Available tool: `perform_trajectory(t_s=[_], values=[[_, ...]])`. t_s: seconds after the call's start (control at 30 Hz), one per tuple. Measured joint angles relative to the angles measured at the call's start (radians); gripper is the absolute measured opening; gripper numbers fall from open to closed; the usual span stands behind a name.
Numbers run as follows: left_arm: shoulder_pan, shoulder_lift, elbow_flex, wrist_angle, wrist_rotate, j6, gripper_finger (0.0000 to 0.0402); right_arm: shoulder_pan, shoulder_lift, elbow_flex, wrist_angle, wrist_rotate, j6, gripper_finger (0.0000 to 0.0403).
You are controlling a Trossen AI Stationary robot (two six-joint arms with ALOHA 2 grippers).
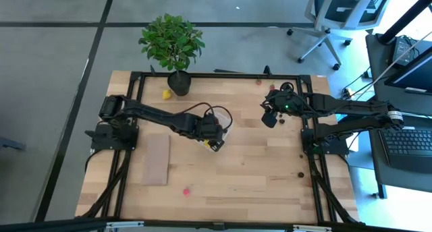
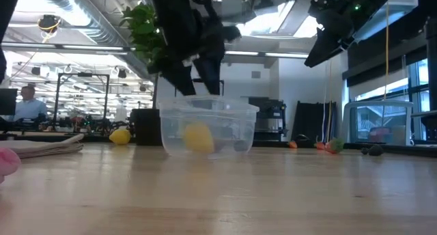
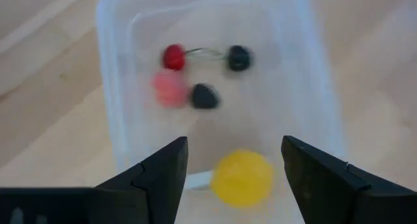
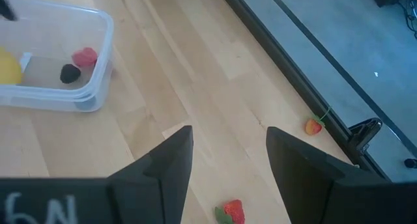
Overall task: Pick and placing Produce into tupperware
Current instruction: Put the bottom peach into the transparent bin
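left gripper over the tub, right gripper above loose produce

the left gripper (image 3: pixel 231 168) hangs just above the clear tub (image 3: pixel 111 120) near the table's middle, fingers apart and holding nothing. a yellow piece (image 3: pixel 241 178) lies in the tub below the gap, beside a red piece (image 3: pixel 173 56), a pink piece (image 3: pixel 169 88) and two dark pieces (image 3: pixel 204 96); this placing suggests a release straight down into the tub. the right gripper (image 4: pixel 228 162) is raised over the far right of the table, fingers apart and empty, looking down on a strawberry (image 4: pixel 232 211) and an orange piece (image 4: pixel 314 126) by the table edge, likely the next picks. more produce lies loose: a yellow piece (image 1: pixel 166 94) by the plant (image 1: pixel 171 41), a pink one (image 1: pixel 186 189) at the near side.
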Motion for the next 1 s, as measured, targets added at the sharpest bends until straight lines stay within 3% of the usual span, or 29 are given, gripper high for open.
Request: perform_trajectory(t_s=[0.13, 0.37, 0.57, 0.8, 1.0], values=[[-0.072, -0.057, 0.000, 0.007, 0.032, -0.002, 0.0242, 0.000, 0.000, 0.000, 0.000, 0.000, 0.000, 0.0197], [-0.226, -0.086, 0.002, 0.070, 0.239, -0.090, 0.0237, 0.000, 0.000, 0.000, 0.000, 0.000, -0.003, 0.0197], [-0.364, -0.057, 0.001, 0.178, 0.237, -0.137, 0.0230, 0.000, 0.000, 0.000, 0.001, 0.000, 0.000, 0.0197], [-0.490, -0.028, 0.002, 0.074, 0.230, -0.509, 0.0217, 0.000, 0.000, 0.000, 0.001, -0.001, 0.004, 0.0197], [-0.528, 0.053, 0.000, 0.045, 0.237, -0.503, 0.0199, 0.000, 0.000, 0.000, 0.011, -0.001, 0.004, 0.0197]])
